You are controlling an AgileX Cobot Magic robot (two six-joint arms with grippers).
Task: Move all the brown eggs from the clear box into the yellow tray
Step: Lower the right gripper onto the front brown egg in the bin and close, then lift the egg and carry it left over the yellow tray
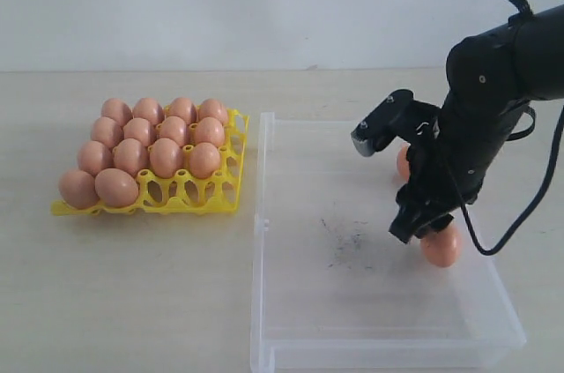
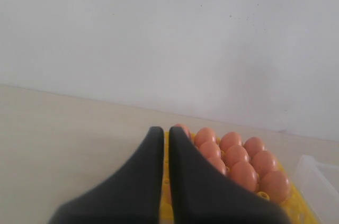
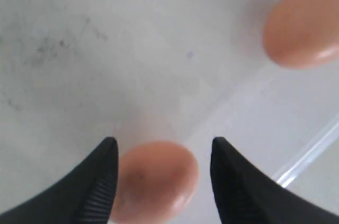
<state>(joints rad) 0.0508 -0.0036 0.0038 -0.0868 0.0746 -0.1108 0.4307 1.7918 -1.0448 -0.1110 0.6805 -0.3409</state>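
The right gripper (image 3: 164, 144) hangs low inside the box (image 1: 258, 258), close to the wall farthest from the tray (image 1: 211, 195). Its fingers (image 3: 100, 181) are spread apart and straddle one egg (image 3: 153, 179). They grip nothing yet. The wide stance looks chosen so the pads can pass down either side of the shell before closing.

The egg lies on the box floor between the fingers but off centre. It sits against or just beside one finger, while a clear strip of floor shows between it and the other. Whether the nearer pad touches the shell cannot be told.

A second egg (image 3: 304, 23) rests nearby along the same wall, outside the fingers and apart from them. The dark scuffs (image 1: 344, 245) on the box floor lie on the tray side of the gripper.

Beside the box, the tray holds fourteen eggs (image 1: 150, 148). Its two empty cups (image 1: 198, 190) are in the front row, at the end nearest the box, likely left for these last two.

The left gripper (image 2: 166, 128) is closed on nothing, its fingers pressed together, and it hovers well back from the tray, away from the box.
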